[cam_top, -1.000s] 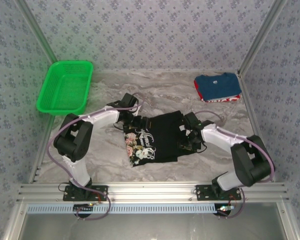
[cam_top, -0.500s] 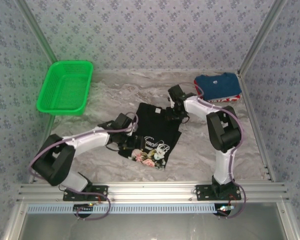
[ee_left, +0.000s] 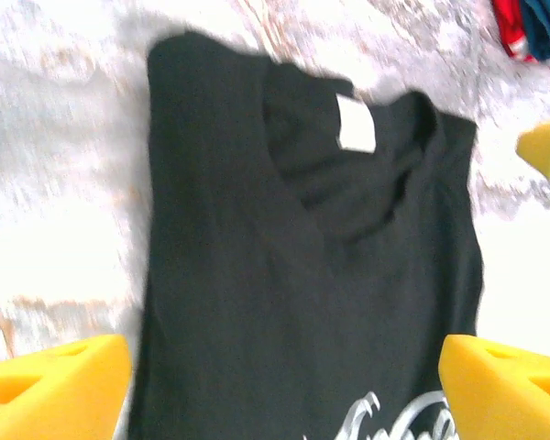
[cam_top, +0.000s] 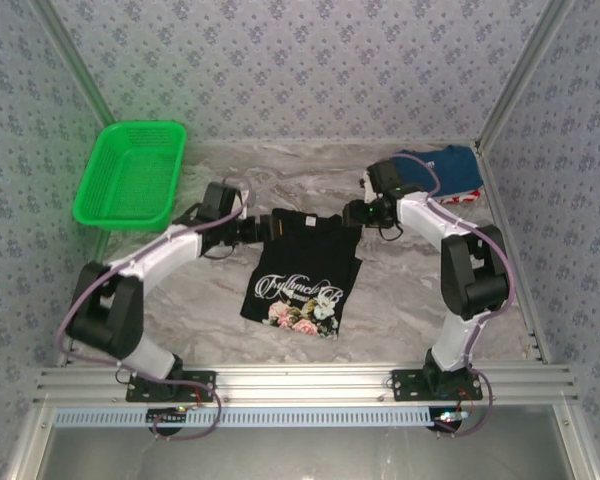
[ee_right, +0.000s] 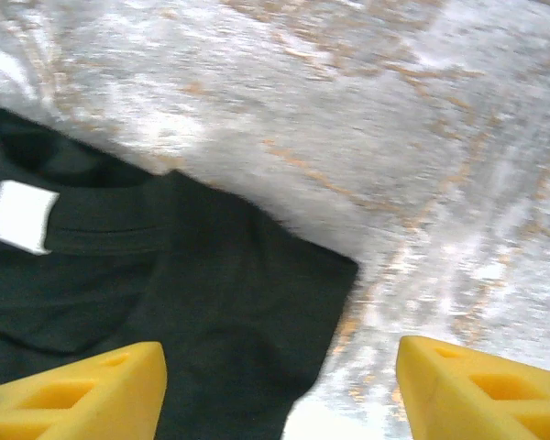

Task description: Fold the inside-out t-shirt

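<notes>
While flat on table (cam_top: 405, 300), black t-shirt (cam_top: 302, 268)

Open table (cam_top: 400, 300) around the t-shirt (cam_top: 302, 265) — basket (cam_top: 132, 175) left, blue shirt (cam_top: 458, 168) right

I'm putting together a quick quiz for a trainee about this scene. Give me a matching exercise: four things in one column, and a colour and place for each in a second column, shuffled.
Things:
1. t-shirt
2. basket
3. folded shirt
4. label

Colour and place:
A. green, far left
B. white, inside the neck opening
C. black, lying flat in the middle, print facing up
D. blue with red trim, far right

Pairs: 1-C, 2-A, 3-D, 4-B
</notes>
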Action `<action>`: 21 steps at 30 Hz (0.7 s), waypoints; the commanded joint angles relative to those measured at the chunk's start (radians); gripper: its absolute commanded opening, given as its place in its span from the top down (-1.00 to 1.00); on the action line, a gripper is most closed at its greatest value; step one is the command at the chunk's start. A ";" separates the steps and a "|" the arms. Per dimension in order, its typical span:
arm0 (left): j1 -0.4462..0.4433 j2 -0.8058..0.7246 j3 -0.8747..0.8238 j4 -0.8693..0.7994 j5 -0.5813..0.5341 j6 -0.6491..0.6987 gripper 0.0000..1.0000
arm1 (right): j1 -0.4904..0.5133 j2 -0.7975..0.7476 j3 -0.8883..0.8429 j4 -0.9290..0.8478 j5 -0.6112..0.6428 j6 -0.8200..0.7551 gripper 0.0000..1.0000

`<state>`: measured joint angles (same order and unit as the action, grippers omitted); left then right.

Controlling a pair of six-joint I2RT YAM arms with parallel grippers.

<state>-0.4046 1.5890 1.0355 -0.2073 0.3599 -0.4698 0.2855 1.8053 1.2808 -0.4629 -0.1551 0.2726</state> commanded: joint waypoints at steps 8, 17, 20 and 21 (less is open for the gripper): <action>0.072 0.410 0.371 -0.101 0.102 0.212 -0.73 | -0.007 0.133 0.020 0.063 -0.093 0.062 -0.51; 0.063 0.568 0.482 -0.155 0.208 0.247 -0.61 | 0.027 0.169 -0.001 0.098 -0.098 0.083 -0.47; 0.062 0.581 0.479 -0.156 0.229 0.250 -0.52 | 0.044 0.172 -0.003 0.109 -0.104 0.094 -0.42; 0.062 0.582 0.474 -0.155 0.236 0.249 -0.50 | 0.049 0.174 -0.002 0.109 -0.107 0.095 -0.40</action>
<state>-0.3332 2.1372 1.4975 -0.3225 0.5293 -0.2470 0.3176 1.9530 1.2797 -0.3649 -0.2363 0.3447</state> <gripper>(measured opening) 0.756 0.704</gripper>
